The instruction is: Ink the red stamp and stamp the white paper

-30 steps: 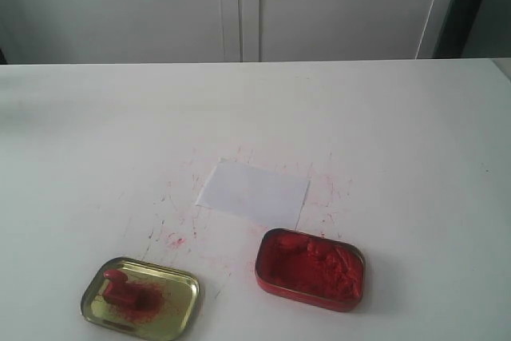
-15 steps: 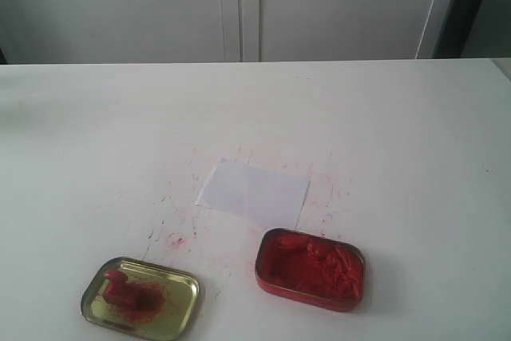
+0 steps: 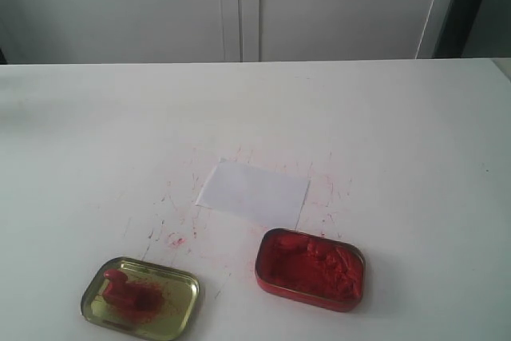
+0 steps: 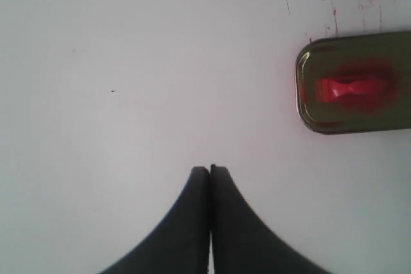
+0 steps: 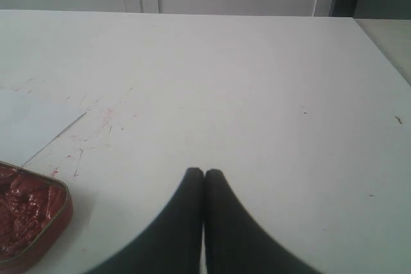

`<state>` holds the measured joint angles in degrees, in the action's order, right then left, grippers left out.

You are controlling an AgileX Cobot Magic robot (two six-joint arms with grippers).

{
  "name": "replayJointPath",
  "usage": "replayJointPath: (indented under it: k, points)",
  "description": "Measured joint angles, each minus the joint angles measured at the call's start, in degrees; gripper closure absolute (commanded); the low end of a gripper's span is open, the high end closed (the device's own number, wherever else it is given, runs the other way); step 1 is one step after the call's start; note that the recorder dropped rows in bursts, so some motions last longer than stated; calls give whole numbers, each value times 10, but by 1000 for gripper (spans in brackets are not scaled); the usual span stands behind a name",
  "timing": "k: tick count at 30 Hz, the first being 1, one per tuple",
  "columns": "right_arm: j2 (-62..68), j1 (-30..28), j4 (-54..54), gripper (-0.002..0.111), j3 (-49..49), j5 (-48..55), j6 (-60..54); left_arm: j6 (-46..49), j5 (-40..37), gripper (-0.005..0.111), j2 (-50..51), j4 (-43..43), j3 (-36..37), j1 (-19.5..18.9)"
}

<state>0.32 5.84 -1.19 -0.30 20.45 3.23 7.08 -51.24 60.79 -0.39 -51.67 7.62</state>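
Note:
The red stamp (image 3: 121,289) lies on its side in the shallow gold tin (image 3: 185,285) at the front left; the left wrist view also shows the red stamp (image 4: 349,88) inside the gold tin (image 4: 306,97). The white paper (image 3: 253,190) lies flat mid-table, and its corner shows as the white paper (image 5: 29,126) in the right wrist view. My left gripper (image 4: 210,170) is shut and empty over bare tabletop, well apart from the tin. My right gripper (image 5: 204,173) is shut and empty too. Neither gripper appears in the exterior view.
A red tin of lumpy ink paste (image 3: 310,267) sits just in front of the paper, its corner also seen as the red tin (image 5: 29,216). Red ink specks (image 3: 176,239) scatter around the paper. White cabinet doors (image 3: 239,5) stand behind the table.

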Motion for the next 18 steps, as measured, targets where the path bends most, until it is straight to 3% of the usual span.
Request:
replayJointPath:
  k: [8, 18]
  points:
    - [0, 0, 0, 108, 0, 0, 0, 34, -28, 107, 69, -19, -14, 13]
    - [0, 0, 0, 108, 0, 0, 0, 94, -26, 107, 144, -32, -15, 82]
